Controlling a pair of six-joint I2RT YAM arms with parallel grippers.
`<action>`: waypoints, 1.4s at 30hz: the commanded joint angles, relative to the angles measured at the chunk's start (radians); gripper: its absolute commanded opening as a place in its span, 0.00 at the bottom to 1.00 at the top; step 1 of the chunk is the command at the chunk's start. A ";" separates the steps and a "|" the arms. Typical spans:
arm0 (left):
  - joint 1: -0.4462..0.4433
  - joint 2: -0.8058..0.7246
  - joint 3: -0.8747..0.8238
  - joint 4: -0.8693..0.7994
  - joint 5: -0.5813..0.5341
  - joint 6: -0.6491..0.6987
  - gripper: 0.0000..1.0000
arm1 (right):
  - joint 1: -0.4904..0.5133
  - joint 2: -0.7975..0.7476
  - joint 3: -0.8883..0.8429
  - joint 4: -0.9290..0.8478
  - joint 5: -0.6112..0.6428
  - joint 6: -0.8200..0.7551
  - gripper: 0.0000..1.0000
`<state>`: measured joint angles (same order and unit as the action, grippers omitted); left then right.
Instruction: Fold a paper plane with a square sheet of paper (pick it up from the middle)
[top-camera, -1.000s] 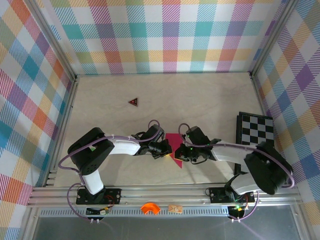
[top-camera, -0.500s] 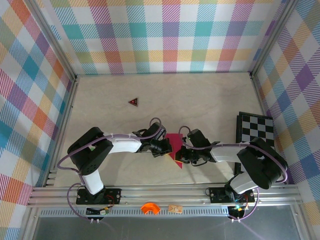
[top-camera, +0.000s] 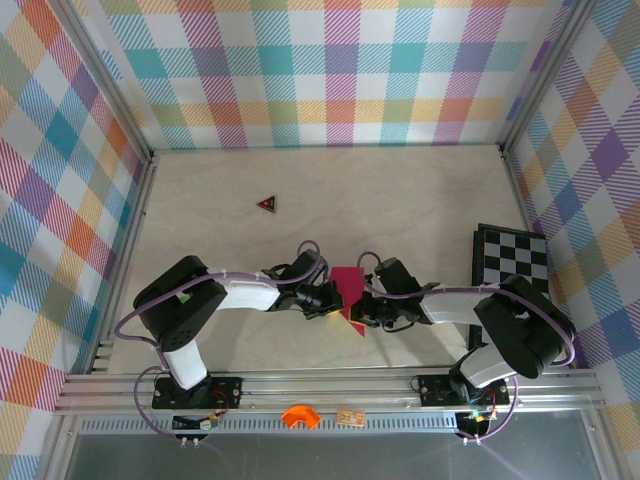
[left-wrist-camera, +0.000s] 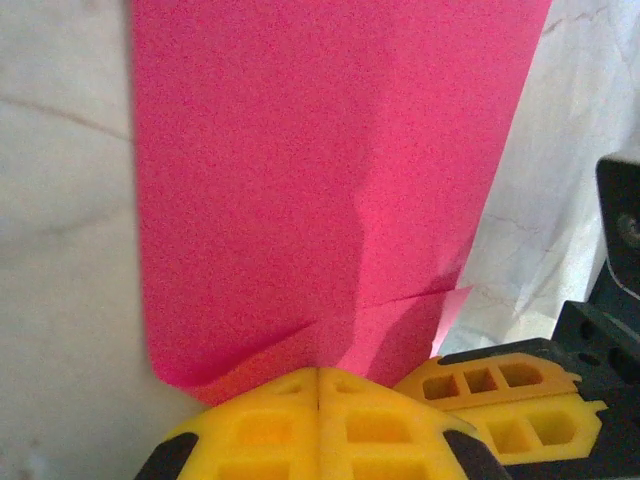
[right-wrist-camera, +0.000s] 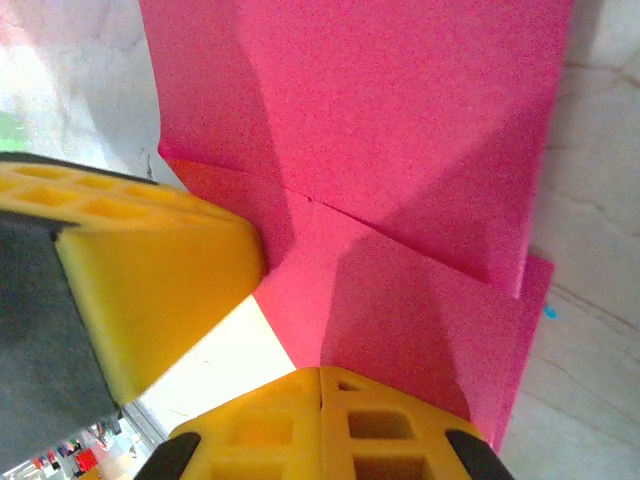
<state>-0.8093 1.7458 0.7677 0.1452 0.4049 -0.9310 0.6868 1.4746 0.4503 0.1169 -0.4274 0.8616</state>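
Where folded, your magenta sheet shows layered creases. Left gripper and right gripper touch it, closed.

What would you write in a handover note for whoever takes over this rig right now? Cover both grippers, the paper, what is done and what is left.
Left gripper: fingers shut, apparently pinching the square sheet of paper at its edge.
Right gripper: fingers shut, apparently pinching the same sheet from the other side.
Paper: low over the table, between the two arms.
Done: first folds are in; layers overlap and creases show.
To do: the remaining folds; it is not yet a winged dart.
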 joint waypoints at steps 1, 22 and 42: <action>0.080 0.020 -0.036 -0.006 0.005 0.066 0.00 | 0.002 0.026 -0.057 -0.117 0.058 0.024 0.00; 0.059 -0.064 0.074 -0.075 0.056 0.139 0.00 | 0.001 0.023 -0.046 -0.111 0.052 0.017 0.00; 0.047 0.066 0.076 -0.211 -0.035 0.197 0.00 | 0.038 0.013 0.126 -0.109 -0.008 -0.001 0.00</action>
<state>-0.7635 1.7782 0.8474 0.0311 0.4248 -0.7635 0.7086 1.4467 0.5461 0.0071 -0.4171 0.8749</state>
